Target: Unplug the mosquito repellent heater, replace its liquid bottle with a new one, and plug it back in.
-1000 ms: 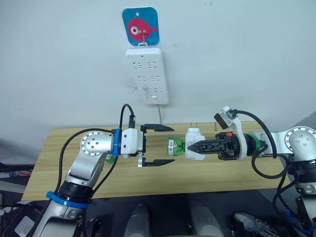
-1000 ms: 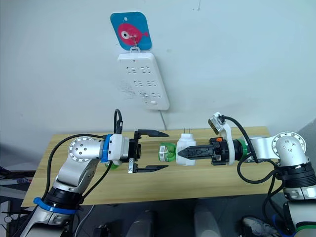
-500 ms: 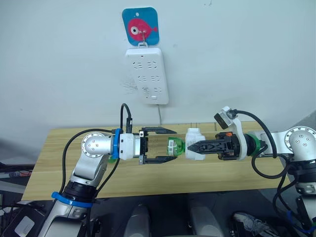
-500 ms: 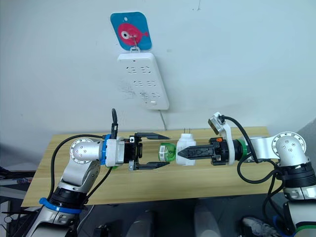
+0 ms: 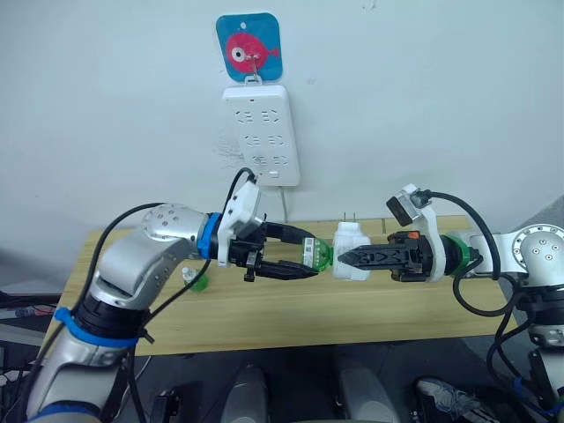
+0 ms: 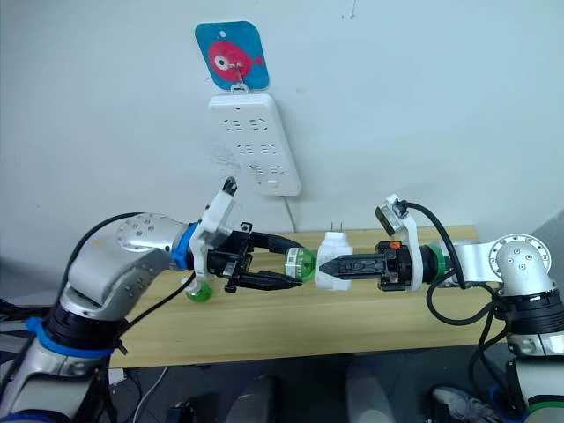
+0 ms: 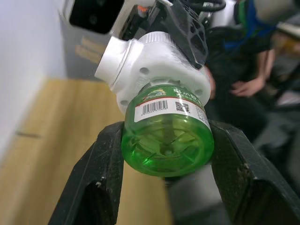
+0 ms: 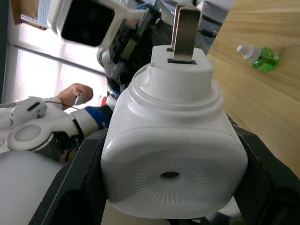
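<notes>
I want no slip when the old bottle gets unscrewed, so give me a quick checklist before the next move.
1. Right pincer clamped on the mosquito repellent heater: ok.
2. Left pincer closed around the green bottle: ok.
3. Bottle still seated in the heater: ok.
4. Heater unplugged, prongs free of the power strip: ok.
5. Spare bottle standing on the table: ok.
6. Grip tight enough to twist: cannot tell.

Both arms reach inward at chest height, their wrists level and pointing at each other. The left gripper (image 5: 300,260) has its fingers (image 7: 101,178) closed on a green bottle (image 7: 167,138). The right gripper (image 5: 345,259) clamps the white heater (image 8: 173,154), prongs up.
</notes>
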Tool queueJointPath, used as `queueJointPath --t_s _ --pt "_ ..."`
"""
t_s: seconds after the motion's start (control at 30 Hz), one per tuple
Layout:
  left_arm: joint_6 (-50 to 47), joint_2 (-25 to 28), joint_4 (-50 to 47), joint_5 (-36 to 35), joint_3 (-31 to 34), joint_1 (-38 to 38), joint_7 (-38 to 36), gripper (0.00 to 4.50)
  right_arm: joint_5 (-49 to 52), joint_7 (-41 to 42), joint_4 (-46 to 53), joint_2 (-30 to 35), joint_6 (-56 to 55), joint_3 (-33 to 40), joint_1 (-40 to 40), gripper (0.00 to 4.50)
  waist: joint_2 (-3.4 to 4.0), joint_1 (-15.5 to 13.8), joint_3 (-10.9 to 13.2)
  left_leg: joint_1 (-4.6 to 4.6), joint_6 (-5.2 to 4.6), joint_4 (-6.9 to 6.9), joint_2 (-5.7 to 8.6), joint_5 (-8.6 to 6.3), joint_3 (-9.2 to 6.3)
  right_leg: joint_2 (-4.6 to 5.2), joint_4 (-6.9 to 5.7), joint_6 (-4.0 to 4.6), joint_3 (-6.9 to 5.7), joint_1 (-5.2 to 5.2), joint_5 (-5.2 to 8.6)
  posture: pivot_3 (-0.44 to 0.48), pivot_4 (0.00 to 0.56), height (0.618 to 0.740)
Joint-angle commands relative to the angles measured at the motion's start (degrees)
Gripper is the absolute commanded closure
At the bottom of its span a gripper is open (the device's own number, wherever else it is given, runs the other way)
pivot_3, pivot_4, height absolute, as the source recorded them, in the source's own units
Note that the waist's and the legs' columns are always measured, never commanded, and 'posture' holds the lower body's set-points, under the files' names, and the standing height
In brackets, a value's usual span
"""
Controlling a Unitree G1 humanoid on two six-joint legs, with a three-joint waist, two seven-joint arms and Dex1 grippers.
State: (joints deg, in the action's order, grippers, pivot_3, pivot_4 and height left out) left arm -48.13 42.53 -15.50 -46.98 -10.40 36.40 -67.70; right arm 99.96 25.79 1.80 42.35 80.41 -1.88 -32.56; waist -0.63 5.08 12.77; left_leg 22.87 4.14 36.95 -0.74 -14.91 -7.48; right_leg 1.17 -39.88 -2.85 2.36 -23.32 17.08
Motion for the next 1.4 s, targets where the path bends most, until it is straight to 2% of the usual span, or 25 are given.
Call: queueJointPath --t_s 0.03,0.1,0.3,0.4,0.5,0.57,0.73,0.83,0.9,0.97,1.03,1.17,1.27,1.4 --pt "-12.12 1.39 2.74 -7.40 4.92 3.48 2.35 2.23 -1.23 0.89 1.90 1.01 0.76 0.57 -0.01 1.44 0.00 0.00 0.00 -0.01 0.00 0.00 0.00 0.00 0.01 0.00 0.01 0.00 0.01 0.00 0.00 -0.093 0.204 0.725" --pt "-15.87 1.30 4.16 -9.24 5.89 4.54 3.56 2.23 -1.45 1.26 2.25 1.11 0.79 0.56 0.12 1.44 0.00 -0.01 0.01 0.00 0.00 -0.01 0.00 0.00 0.00 0.00 0.01 0.00 0.00 0.00 0.00 -0.093 0.204 0.725" --pt "-19.19 0.88 4.57 -11.12 7.00 3.57 6.55 2.23 -1.93 1.68 2.50 1.05 0.54 0.62 0.29 1.44 0.00 -0.09 0.01 0.00 0.01 -0.01 -0.01 0.00 0.01 0.01 0.02 0.01 0.00 0.00 0.00 -0.095 0.203 0.725" --pt "-18.40 0.65 2.93 -10.89 6.70 2.17 7.36 2.23 -2.07 1.80 2.51 1.02 0.51 0.69 0.32 1.44 0.00 -0.09 0.01 -0.01 0.01 0.00 -0.01 0.01 0.02 0.01 0.02 0.01 0.02 0.00 0.00 -0.094 0.204 0.725" --pt "-14.33 0.53 1.21 -6.89 5.24 0.28 8.78 2.23 -2.00 1.78 2.36 0.97 0.55 0.68 0.20 1.44 0.00 -0.12 0.01 -0.01 0.01 -0.01 -0.01 0.01 0.03 0.02 0.03 0.01 0.03 0.00 0.00 -0.094 0.204 0.725" --pt "-11.43 1.13 0.34 -4.28 3.81 -0.98 8.20 1.52 -1.94 1.70 2.27 0.87 0.59 0.66 0.07 1.44 0.00 -0.15 0.01 -0.01 0.02 -0.01 -0.01 0.01 0.04 0.02 0.04 0.01 0.03 0.00 0.00 -0.094 0.206 0.725" --pt "-6.47 2.85 -1.80 -0.65 2.91 -4.03 4.21 0.10 -1.89 1.60 2.14 0.76 0.86 0.80 -0.01 1.44 0.02 -0.17 0.02 -0.02 0.01 -0.02 -0.01 0.01 0.07 0.02 0.03 0.02 0.06 -0.01 0.00 -0.093 0.206 0.725" --pt "-1.93 5.01 -2.13 3.05 1.56 -6.35 0.31 0.00 -1.88 1.56 2.14 0.69 1.00 0.93 0.00 1.44 0.02 -0.19 0.02 0.00 0.01 -0.01 0.00 0.00 0.08 0.03 0.05 0.02 0.07 -0.01 0.00 -0.092 0.206 0.725" --pt "9.58 5.63 -1.39 10.52 -0.10 -9.78 -2.16 0.00 -1.97 1.57 2.11 0.61 1.07 0.98 -0.02 1.44 0.03 -0.16 0.02 -0.02 0.01 -0.03 -0.01 0.00 0.11 0.03 0.05 0.02 0.10 -0.01 0.00 -0.093 0.205 0.725" --pt "25.94 3.06 1.38 19.26 -0.64 -13.36 -1.69 0.00 -2.09 1.55 2.04 0.44 1.04 1.00 -0.05 1.44 0.05 -0.24 0.03 -0.04 0.01 -0.07 -0.01 0.00 0.15 0.03 0.10 0.03 0.13 -0.01 -0.01 -0.093 0.205 0.725" --pt "35.54 -1.34 3.53 22.16 1.25 -15.13 0.35 0.00 -1.99 1.47 2.13 0.34 0.98 1.02 0.03 1.44 0.06 -0.47 0.03 -0.01 0.01 -0.07 -0.02 0.00 0.15 0.04 0.13 0.04 0.13 -0.02 -0.01 -0.096 0.206 0.725" --pt "53.90 -6.38 5.87 26.39 2.36 -17.07 -1.56 0.00 -1.89 1.40 2.13 0.37 1.07 1.11 0.10 1.44 0.00 -0.88 0.06 0.06 0.01 0.00 0.02 0.00 0.17 0.11 0.18 0.03 0.13 -0.02 -0.03 -0.096 0.206 0.725" --pt "59.62 -8.15 5.32 26.30 2.31 -18.12 -2.48 0.00 -1.79 1.39 2.17 0.55 1.23 1.12 0.14 1.44 0.00 -0.90 0.06 0.06 0.01 -0.01 0.03 0.00 0.21 0.13 0.21 0.01 0.15 -0.01 -0.03 -0.098 0.206 0.725" --pt "62.27 -9.71 3.72 24.82 2.32 -18.89 -2.65 0.00 -1.95 1.49 2.06 0.56 1.39 1.09 0.01 1.44 0.00 -0.75 0.06 0.05 0.00 -0.02 0.02 0.00 0.20 0.12 0.19 0.01 0.15 -0.01 -0.03 -0.098 0.205 0.725"
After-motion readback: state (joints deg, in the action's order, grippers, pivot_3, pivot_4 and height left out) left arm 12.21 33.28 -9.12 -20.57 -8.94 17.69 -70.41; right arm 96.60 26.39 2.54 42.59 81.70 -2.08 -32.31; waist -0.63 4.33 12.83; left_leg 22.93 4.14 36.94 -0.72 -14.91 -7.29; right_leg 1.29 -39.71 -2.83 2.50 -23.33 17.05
